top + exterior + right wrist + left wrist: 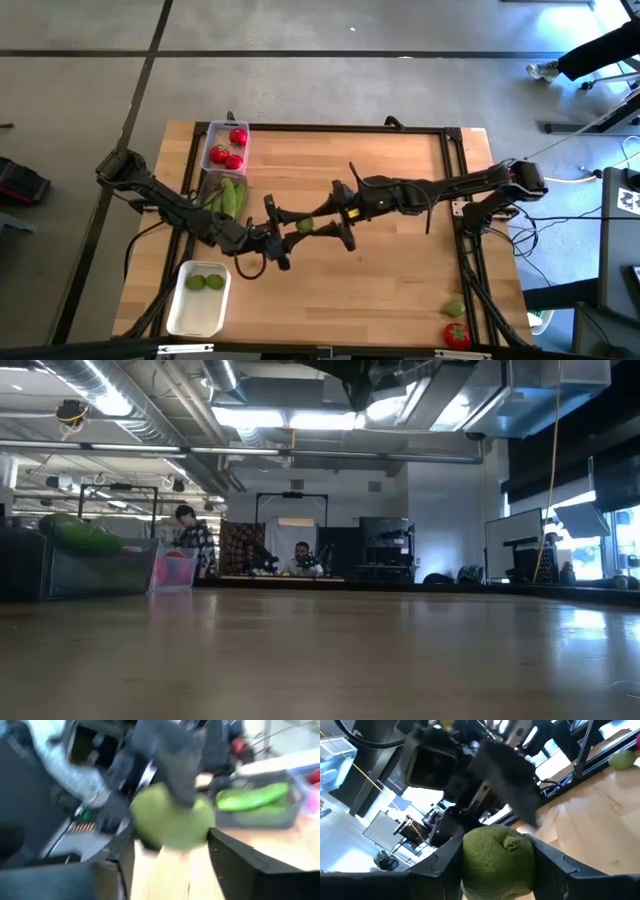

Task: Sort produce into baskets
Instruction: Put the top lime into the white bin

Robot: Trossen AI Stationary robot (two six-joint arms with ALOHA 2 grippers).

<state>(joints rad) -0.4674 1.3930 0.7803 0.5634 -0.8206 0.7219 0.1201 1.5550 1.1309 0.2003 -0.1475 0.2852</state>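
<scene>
Two dark arms meet over the middle of the wooden bench (pixel 400 200), with one small round green lime (pixel 304 226) between their tips. The left gripper (pixel 279 224) pinches that lime, its fingers (pixel 445 860) pressed against both sides. The right gripper (pixel 340 215) sits just beside the lime with fingers spread around it. Landmark: the opaque white rectangular bin (pixel 190 315) near the bench's front left corner, holding two limes. Beyond it stand a clear bin with long green cucumbers (pixel 228 196) and another clear bin with round red tomatoes (pixel 229 148). Far right of it, a tomato (pixel 457 335) and a lime (pixel 453 308) lie together on the bench.
</scene>
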